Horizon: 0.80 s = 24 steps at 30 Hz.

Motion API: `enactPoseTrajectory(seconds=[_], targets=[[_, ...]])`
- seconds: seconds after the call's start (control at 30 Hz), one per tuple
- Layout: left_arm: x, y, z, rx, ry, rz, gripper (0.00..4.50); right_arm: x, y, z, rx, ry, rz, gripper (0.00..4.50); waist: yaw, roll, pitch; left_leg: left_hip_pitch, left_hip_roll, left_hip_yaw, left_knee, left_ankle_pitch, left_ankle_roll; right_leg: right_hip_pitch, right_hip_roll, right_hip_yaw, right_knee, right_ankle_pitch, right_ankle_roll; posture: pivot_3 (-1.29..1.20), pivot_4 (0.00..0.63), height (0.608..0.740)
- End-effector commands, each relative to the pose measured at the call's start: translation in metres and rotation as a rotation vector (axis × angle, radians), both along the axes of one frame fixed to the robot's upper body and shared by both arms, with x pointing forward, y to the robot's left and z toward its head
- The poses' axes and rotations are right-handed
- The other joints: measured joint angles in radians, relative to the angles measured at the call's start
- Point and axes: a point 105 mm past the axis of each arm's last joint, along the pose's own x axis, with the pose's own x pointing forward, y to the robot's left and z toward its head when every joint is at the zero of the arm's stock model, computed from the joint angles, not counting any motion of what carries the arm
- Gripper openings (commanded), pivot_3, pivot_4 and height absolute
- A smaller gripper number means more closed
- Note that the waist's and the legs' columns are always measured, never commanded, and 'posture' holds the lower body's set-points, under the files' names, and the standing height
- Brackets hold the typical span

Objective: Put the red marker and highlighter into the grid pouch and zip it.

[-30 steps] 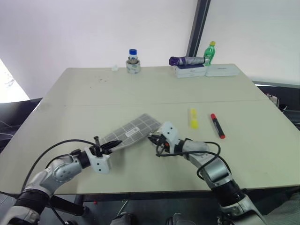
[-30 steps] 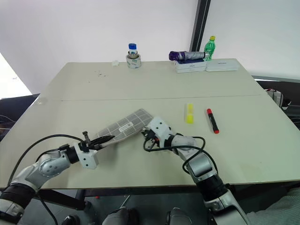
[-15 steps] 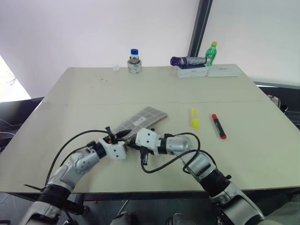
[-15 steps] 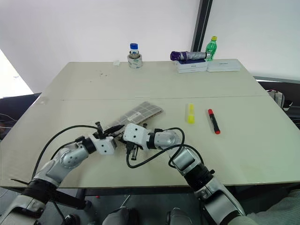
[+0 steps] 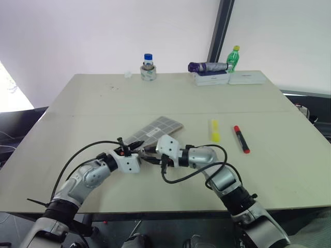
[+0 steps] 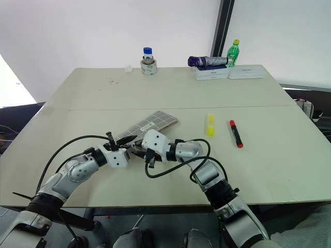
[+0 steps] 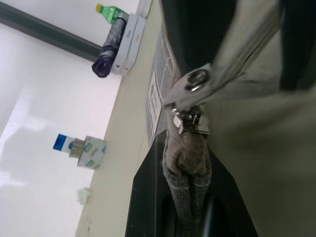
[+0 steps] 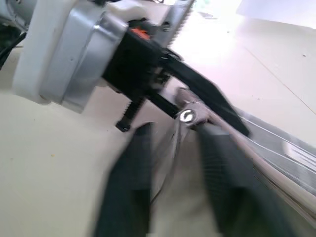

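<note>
Right gripper lets go at the pouch's zipper end

My left gripper (image 5: 138, 150) stays clamped on the grid pouch (image 5: 158, 129); my right gripper (image 5: 153, 159) has just parted beside it, holding nothing, so unzipping remains undone.

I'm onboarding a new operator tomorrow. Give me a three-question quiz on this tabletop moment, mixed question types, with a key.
1. True or false: the red marker already sits inside the grid pouch.
2. Which gripper pinches the pouch's near end? A) left gripper B) right gripper C) neither
3. Fill in: the highlighter lies on the table between the pouch and the ____.

Key:
1. False; it lies on the table, right of the highlighter.
2. A; the left wrist view shows fabric clamped between its fingers, while the right gripper's fingers stand apart around the zipper end.
3. Red marker.
</note>
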Motion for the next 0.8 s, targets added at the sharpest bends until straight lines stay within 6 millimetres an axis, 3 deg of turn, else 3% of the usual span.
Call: enactPoseTrajectory(seconds=[0.03,0.07,0.2,0.3,0.57,0.67,0.8], targets=[[0.002,0.006,0.021,-0.055,-0.060,0.007,0.00,-0.002,-0.019,0.005,-0.022,-0.041,0.001,3.51,0.000,0.000,0.000,0.000,0.000,0.000,0.000,0.000,0.000,0.000,0.000,0.000,0.000,0.000,0.000,0.00,0.150,0.740],[0.002,0.006,0.021,-0.058,-0.062,0.006,0.00,-0.002,-0.025,0.003,-0.034,-0.039,-0.005,3.97,0.000,0.000,0.000,0.000,0.000,0.000,0.000,0.000,0.000,0.000,0.000,0.000,0.000,0.000,0.000,0.00,0.150,0.740],[-0.001,0.005,0.022,-0.080,-0.052,-0.015,0.00,0.011,-0.047,0.008,-0.027,-0.081,-0.090,3.97,-0.006,0.000,0.000,0.000,0.000,0.000,0.000,0.000,0.000,0.000,0.000,0.000,0.000,0.000,0.000,0.00,0.150,0.740],[-0.006,0.004,0.020,-0.097,-0.025,-0.046,0.00,0.020,-0.058,0.024,0.099,-0.059,-0.190,3.97,-0.005,0.000,0.000,0.000,0.001,0.000,-0.001,0.000,0.000,0.000,0.001,0.000,0.000,0.000,0.000,0.00,0.150,0.740],[-0.014,0.009,0.027,-0.209,0.056,-0.078,0.00,0.012,-0.066,0.025,0.181,-0.029,-0.211,3.97,-0.002,-0.001,0.000,0.000,0.000,0.000,0.000,0.000,0.000,0.000,0.000,0.000,0.000,0.000,0.000,0.00,0.150,0.740],[-0.017,0.016,0.028,-0.200,0.075,-0.075,0.00,0.017,-0.072,0.030,0.193,-0.037,-0.228,3.06,-0.002,-0.001,0.000,0.000,0.000,-0.001,0.000,0.000,0.000,0.000,0.000,0.000,0.000,0.000,0.000,0.00,0.150,0.740],[-0.015,0.020,0.028,-0.192,0.075,-0.056,0.00,0.033,-0.091,0.032,0.194,-0.060,-0.326,0.97,-0.003,-0.001,0.000,0.000,0.000,0.000,0.000,0.000,0.000,0.000,0.000,0.000,0.000,0.000,0.000,0.00,0.150,0.740]])
